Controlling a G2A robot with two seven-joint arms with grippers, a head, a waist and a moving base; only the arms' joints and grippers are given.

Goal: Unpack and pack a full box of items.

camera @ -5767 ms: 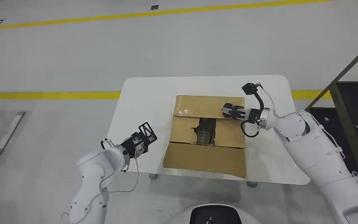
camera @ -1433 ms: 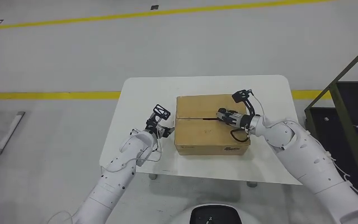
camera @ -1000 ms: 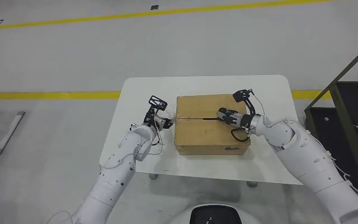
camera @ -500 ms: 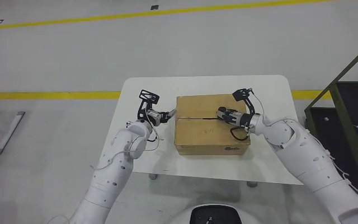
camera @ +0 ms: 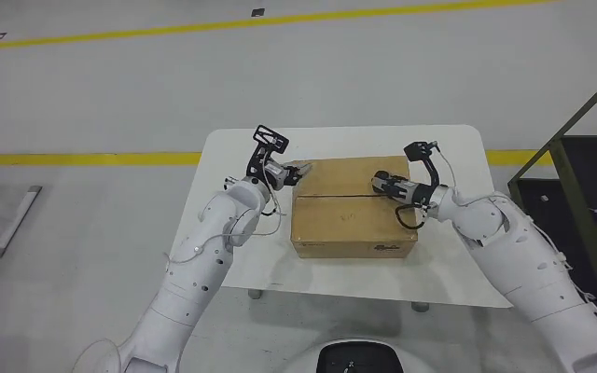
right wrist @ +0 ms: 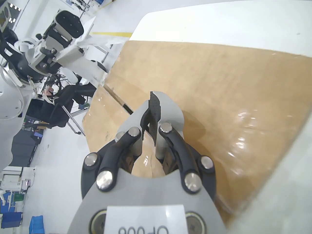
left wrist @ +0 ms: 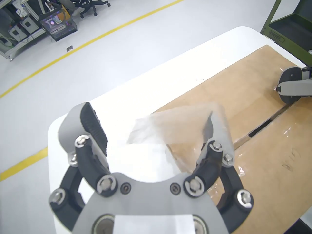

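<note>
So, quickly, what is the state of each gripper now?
Left gripper: open, clear tape clinging to it.
Right gripper: shut, holding nothing.

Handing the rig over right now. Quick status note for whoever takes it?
Left gripper: open, at one end of the box by the seam, with a strip of clear tape stuck to one finger.
Right gripper: shut on nothing, low over the box top near the seam's other end.
Box: on the white table, both flaps down, dark gap along the seam.
Done: flaps closed.
Left: probably free the tape from the finger and seal the seam. Contents can't be seen.
</note>
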